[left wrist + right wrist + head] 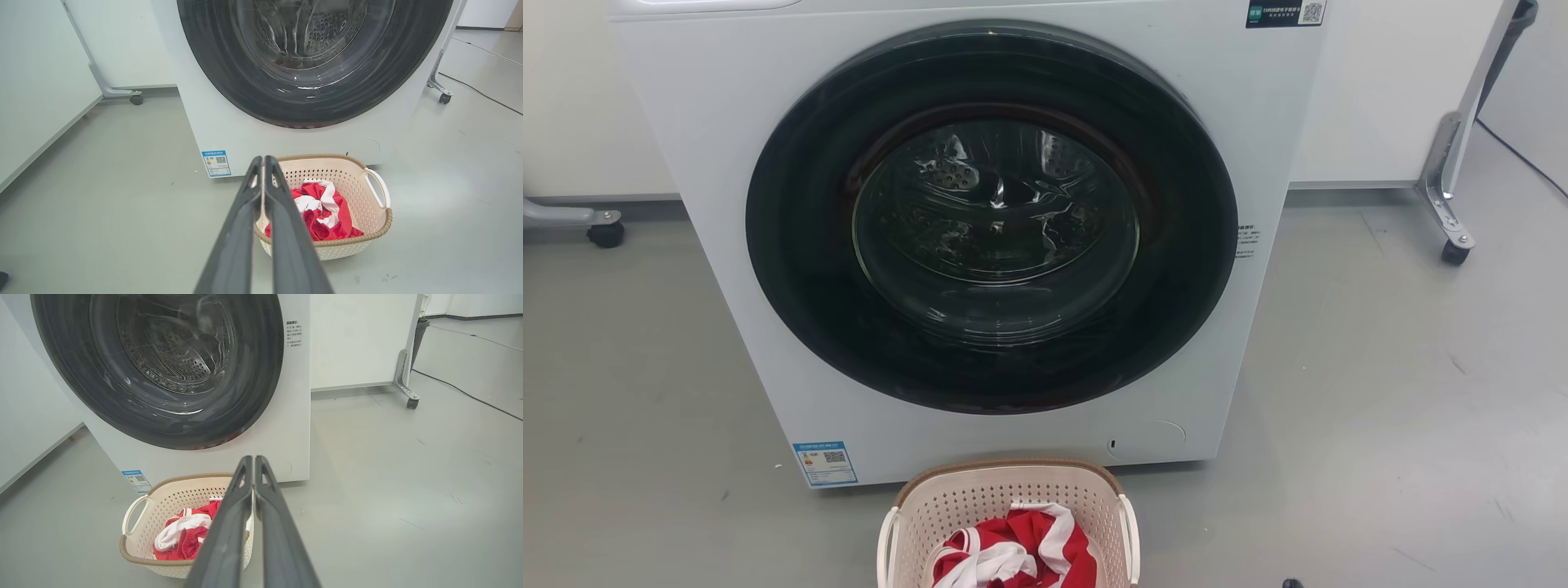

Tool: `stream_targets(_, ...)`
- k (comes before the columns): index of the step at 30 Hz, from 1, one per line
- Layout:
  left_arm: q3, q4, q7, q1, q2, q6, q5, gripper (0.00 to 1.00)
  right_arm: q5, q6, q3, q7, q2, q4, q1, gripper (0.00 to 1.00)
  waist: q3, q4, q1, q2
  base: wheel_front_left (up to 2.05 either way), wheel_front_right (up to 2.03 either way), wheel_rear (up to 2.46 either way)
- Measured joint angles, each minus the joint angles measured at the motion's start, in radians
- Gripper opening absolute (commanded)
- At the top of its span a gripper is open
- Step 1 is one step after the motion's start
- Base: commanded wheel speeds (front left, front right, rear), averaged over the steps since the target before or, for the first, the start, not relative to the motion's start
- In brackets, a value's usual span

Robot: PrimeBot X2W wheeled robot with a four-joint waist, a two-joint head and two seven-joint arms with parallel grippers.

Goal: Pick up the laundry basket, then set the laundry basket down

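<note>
Basket position: the laundry basket (pixel 980 498) stands on the floor (pixel 1380 408) just in front of the washing machine (pixel 727 122), below its round dark door (pixel 992 216); its far rim is close to the machine's base.
Left gripper (pixel 263 160): fingers pressed together with only a thin slit between them, holding nothing. In its wrist view the basket (pixel 359 192) lies beyond and to the right, and the fingers cross its left side. Contact cannot be told.
Right gripper (pixel 253 459): fingers closed tip to tip, holding nothing. The basket (pixel 171 502) lies to their left, its right end hidden behind them.
Basket look: cream perforated walls, brown woven-look rim, a white loop handle on each side, upright.
Contents: a crumpled red-and-white garment (pixel 1013 551) lies inside.
Machine front: door shut; a blue sticker (pixel 825 463) at the lower left corner.
Open room: bare grey floor on both sides of the machine.
Edges: a wheeled metal frame (pixel 1450 188) to the machine's right, a caster (pixel 605 234) to its left, a dark cable (pixel 470 394) beyond the frame.
</note>
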Motion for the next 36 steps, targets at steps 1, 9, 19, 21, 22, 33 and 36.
stream_targets(1, 0.000, 0.007, 0.000, 0.006, -0.001, 0.000, -0.001, 0.00, 0.001, 0.000, 0.000, 0.000, 0.000, 0.009, 0.006, 0.00, 0.000, 0.000, 0.0000, 0.0000, 0.00, 0.00, 0.00)
stream_targets(9, 0.025, 0.016, 0.024, 0.003, -0.002, -0.019, -0.072, 0.00, 0.072, 0.015, -0.030, 0.018, 0.001, 0.016, 0.003, 0.00, 0.005, 0.002, 0.0002, 0.0000, 0.00, 0.00, 0.00)
stream_targets(19, 0.055, 0.020, 0.067, -0.019, -0.006, -0.044, -0.232, 0.00, 0.225, 0.040, -0.076, 0.062, 0.002, 0.023, -0.013, 0.00, 0.012, 0.005, 0.0001, 0.0000, 0.00, 0.00, 0.00)
stream_targets(21, 0.060, 0.020, 0.074, -0.021, -0.007, -0.045, -0.267, 0.00, 0.257, 0.049, -0.085, 0.070, 0.002, 0.023, -0.022, 0.00, 0.013, 0.006, 0.0001, 0.0000, 0.00, 0.00, 0.00)
stream_targets(22, 0.063, 0.020, 0.081, -0.023, -0.007, -0.051, -0.278, 0.00, 0.271, 0.050, -0.090, 0.072, 0.003, 0.023, -0.023, 0.00, 0.013, 0.006, 0.0001, 0.0000, 0.00, 0.00, 0.00)
stream_targets(33, 0.095, 0.020, 0.124, -0.051, -0.011, -0.077, -0.447, 0.00, 0.424, 0.075, -0.140, 0.116, 0.005, 0.033, -0.043, 0.00, 0.020, 0.009, 0.0001, 0.0000, 0.00, 0.00, 0.00)
stream_targets(36, 0.103, 0.019, 0.133, -0.062, -0.013, -0.082, -0.488, 0.00, 0.468, 0.084, -0.154, 0.130, 0.005, 0.036, -0.047, 0.00, 0.022, 0.010, 0.0001, 0.0001, 0.00, 0.00, 0.00)
